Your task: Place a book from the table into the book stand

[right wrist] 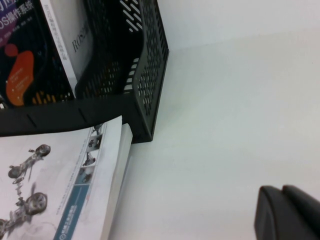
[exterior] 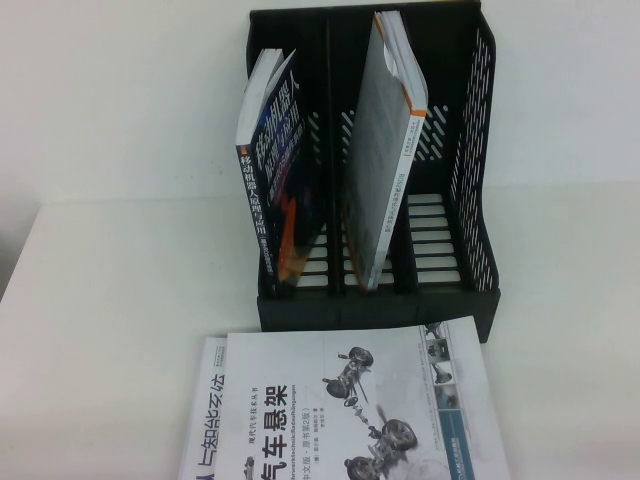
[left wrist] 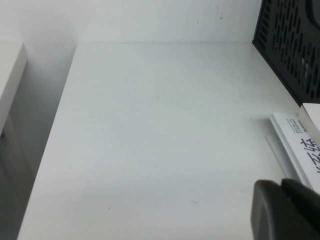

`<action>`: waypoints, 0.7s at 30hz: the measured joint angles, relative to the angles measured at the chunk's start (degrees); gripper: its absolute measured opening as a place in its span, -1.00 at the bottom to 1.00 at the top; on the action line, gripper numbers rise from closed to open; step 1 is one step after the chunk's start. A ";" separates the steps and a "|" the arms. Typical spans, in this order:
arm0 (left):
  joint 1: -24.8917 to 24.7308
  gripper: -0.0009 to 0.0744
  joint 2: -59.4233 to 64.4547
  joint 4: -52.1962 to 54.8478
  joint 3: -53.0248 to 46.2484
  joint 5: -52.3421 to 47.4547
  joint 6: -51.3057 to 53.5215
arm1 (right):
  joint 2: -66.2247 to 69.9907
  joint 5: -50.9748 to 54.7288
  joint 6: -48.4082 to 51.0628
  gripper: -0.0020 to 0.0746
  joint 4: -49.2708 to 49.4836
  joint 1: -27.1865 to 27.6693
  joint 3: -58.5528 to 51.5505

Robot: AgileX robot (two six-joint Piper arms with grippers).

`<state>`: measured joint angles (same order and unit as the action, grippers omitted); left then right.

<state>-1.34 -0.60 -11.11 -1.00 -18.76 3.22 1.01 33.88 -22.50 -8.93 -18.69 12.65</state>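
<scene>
The top book on the surface is cut off by the bottom edge of the high view, so its lower half is out of sight. It hides most of the book beneath, of which only a left strip shows. Neither arm appears in the high view. The left tool shows only as a dark corner at the edge of the left wrist view, and the right tool likewise in the right wrist view. The stand is cut off in both wrist views. The small print on the standing books' covers is too fine to read.
</scene>
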 joint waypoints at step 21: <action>0.00 -0.98 0.00 2.51 0.10 0.00 -0.53 | 0.00 0.00 0.00 -0.95 0.00 0.00 0.00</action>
<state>-1.34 -0.60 -8.60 -0.90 -18.76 2.69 1.01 33.88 -22.50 -8.93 -18.69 12.65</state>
